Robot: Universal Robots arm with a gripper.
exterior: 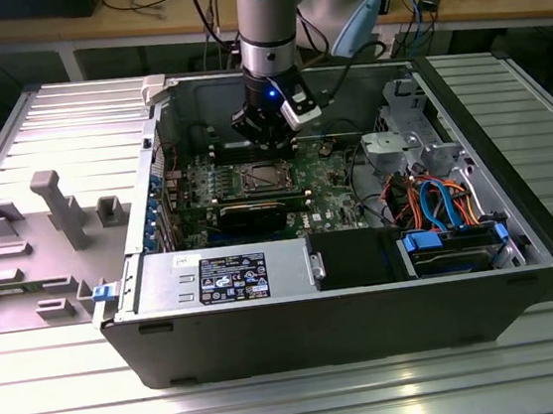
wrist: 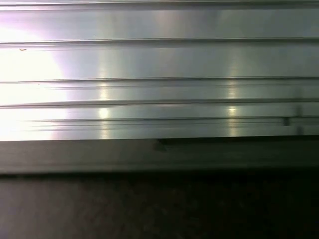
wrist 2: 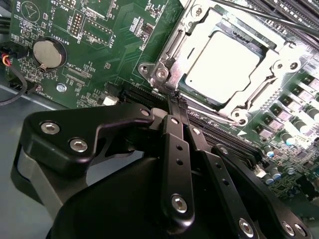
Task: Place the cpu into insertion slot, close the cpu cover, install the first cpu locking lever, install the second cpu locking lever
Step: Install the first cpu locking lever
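Now, in the exterior view, an open computer case (exterior: 326,291) lies on a ribbed metal table (exterior: 279,406). The robot arm (exterior: 265,18) comes down from above into the case, and its hand (exterior: 266,136) hangs just above the green motherboard (exterior: 338,175), a little behind the insertion slot (exterior: 263,178). The slot sits near the middle of the board, with a long black card (exterior: 262,212) just in front of it. A grey power supply box (exterior: 220,276) with a label lies along the front wall of the case, and orange and blue cables (exterior: 436,199) fill the exterior view's right part. A grey plastic panel (exterior: 31,245) lies on the table at the exterior view's left.

In the second wrist view, the black fingers (wrist 2: 175,149) of the hand are pressed together and hold nothing. Their tips reach the corner of the slot (wrist 2: 164,69). The cpu (wrist 2: 224,62) lies flat inside the slot, its pale face up. The cpu cover (wrist 2: 266,67) lies down around the chip as a silvery frame. A round coin battery (wrist 2: 46,54) sits on the motherboard (wrist 2: 119,45), well apart from the slot.

In the first wrist view, long ribs of a shiny metal surface (wrist: 159,74) run across, with a dark zone (wrist: 159,209) beside them.
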